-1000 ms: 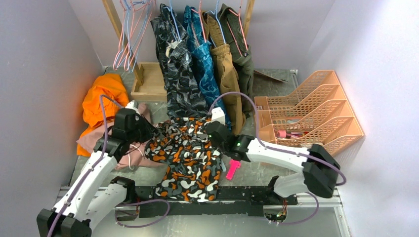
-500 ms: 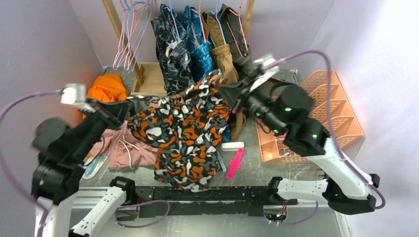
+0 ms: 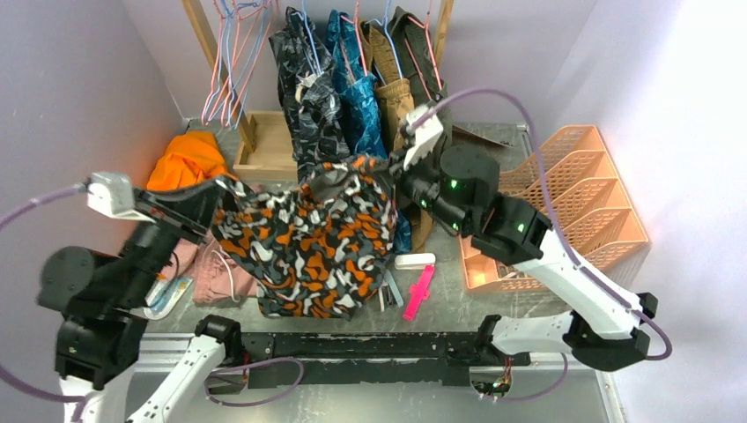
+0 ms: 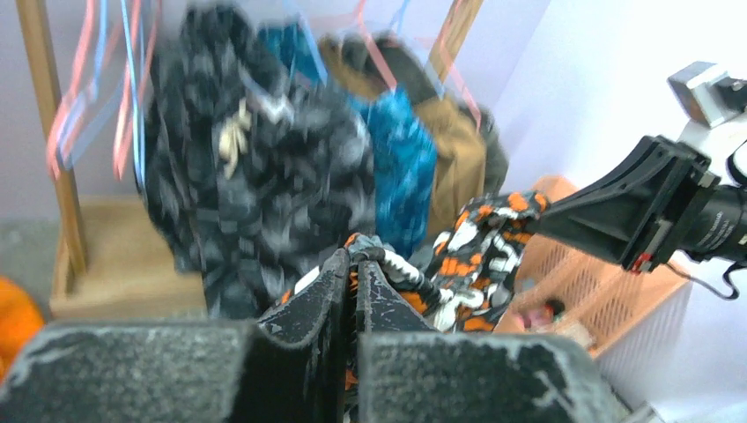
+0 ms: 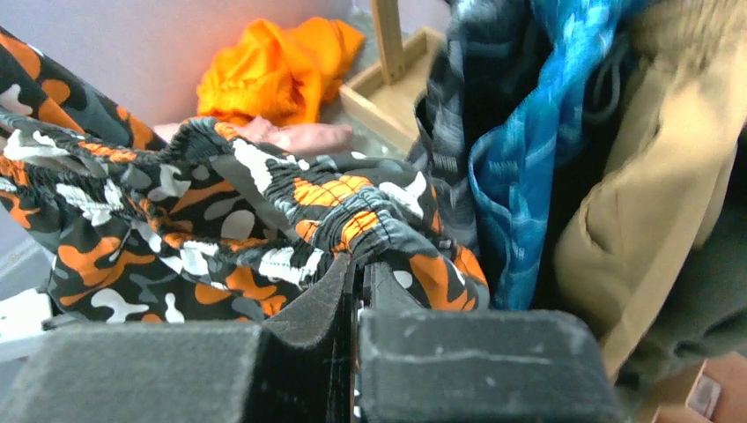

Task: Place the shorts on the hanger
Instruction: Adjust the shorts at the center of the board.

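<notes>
The shorts (image 3: pixel 308 242), in an orange, black, white and grey blotch print, hang spread in the air between my two grippers. My left gripper (image 3: pixel 220 187) is shut on the left end of the waistband. In the left wrist view its tips (image 4: pixel 355 260) pinch the elastic edge of the shorts (image 4: pixel 480 256). My right gripper (image 3: pixel 394 166) is shut on the right end, and its tips (image 5: pixel 359 263) bite the gathered waistband of the shorts (image 5: pixel 220 220). Empty pink wire hangers (image 3: pixel 214 84) hang with light-blue ones on the rail at back left, blurred as hangers (image 4: pixel 66 119) in the left wrist view.
Clothes on hangers (image 3: pixel 352 97) fill the rail just behind the shorts. An orange garment (image 3: pixel 185 163) and pink shorts (image 3: pixel 216 264) lie at the left. A wooden box (image 3: pixel 269 145) stands at the back, an orange file rack (image 3: pixel 564 203) at the right, a pink clip (image 3: pixel 417 293) on the table.
Both arms have lifted the shorts off the table and stretched them out between them. Over the last half second the shorts shifted a little left and lower.
</notes>
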